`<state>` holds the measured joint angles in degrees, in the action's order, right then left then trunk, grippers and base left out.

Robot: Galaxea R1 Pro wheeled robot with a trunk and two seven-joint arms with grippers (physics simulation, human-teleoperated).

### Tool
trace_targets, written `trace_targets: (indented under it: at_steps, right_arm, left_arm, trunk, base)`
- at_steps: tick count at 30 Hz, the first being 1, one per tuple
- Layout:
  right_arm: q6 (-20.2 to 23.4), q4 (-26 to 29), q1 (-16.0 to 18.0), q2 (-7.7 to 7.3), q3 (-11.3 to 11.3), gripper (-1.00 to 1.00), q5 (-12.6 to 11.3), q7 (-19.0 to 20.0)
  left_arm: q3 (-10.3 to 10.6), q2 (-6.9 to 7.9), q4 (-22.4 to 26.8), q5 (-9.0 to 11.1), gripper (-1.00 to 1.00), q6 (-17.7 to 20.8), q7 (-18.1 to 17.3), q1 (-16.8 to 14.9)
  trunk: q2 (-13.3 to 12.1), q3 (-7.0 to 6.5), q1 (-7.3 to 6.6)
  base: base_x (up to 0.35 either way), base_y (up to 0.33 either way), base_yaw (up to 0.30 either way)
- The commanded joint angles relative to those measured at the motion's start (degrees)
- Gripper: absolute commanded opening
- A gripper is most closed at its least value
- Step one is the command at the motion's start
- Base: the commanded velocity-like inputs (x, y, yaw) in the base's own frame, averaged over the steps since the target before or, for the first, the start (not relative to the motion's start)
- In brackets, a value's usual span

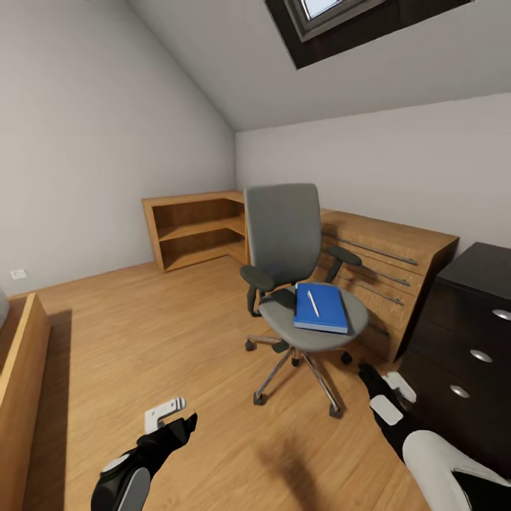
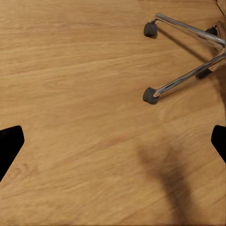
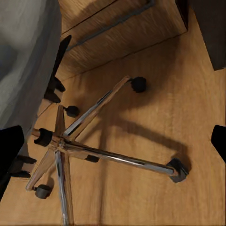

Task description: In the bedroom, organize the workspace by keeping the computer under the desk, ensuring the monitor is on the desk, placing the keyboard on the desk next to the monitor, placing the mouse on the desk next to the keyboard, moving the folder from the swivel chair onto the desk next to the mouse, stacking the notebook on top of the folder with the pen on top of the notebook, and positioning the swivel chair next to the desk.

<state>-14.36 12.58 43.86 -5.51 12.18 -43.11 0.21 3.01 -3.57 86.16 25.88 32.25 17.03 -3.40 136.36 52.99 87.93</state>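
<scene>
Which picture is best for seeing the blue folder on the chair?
The head view: the folder lies flat on the swivel chair seat, a pen on it. The wrist views catch the chair's silver legs and casters, and the right one its grey seat edge.

Down at floor level the swivel chair (image 3: 70, 141) spreads its silver star base on black casters over the wooden floor (image 3: 155, 188), grey seat overhead, a light wooden cabinet (image 3: 122, 28) just behind.
</scene>
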Motion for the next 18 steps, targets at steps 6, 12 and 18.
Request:
trace_targets:
  at_steps: [6,12,18]
  right_arm:
    - [-17.71,-11.28,-0.48,5.0,-0.19,1.0,13.95,-0.17]
    - [-27.32,-13.47,-11.04,7.68,-0.67,1.0,27.78,-0.21]
    - [-29.26,-13.77,-15.57,8.03,-0.67,1.0,34.06,-0.26]
  left_arm:
    - [0.38,0.0,-6.38,-1.88,1.0,-0.76,0.49,-0.03]
    - [0.45,0.18,-17.71,-5.3,1.0,-10.37,0.43,-0.03]
    - [1.24,0.15,-25.84,-6.07,1.0,-16.57,0.32,-0.03]
  trunk:
    - [-2.4,-1.03,-1.34]
    - [-4.8,-2.1,-2.65]
    - [-7.21,-3.18,-3.97]
  base:
    - [0.0,0.0,0.0]
    - [0.0,0.0,0.0]
    - [0.0,0.0,0.0]
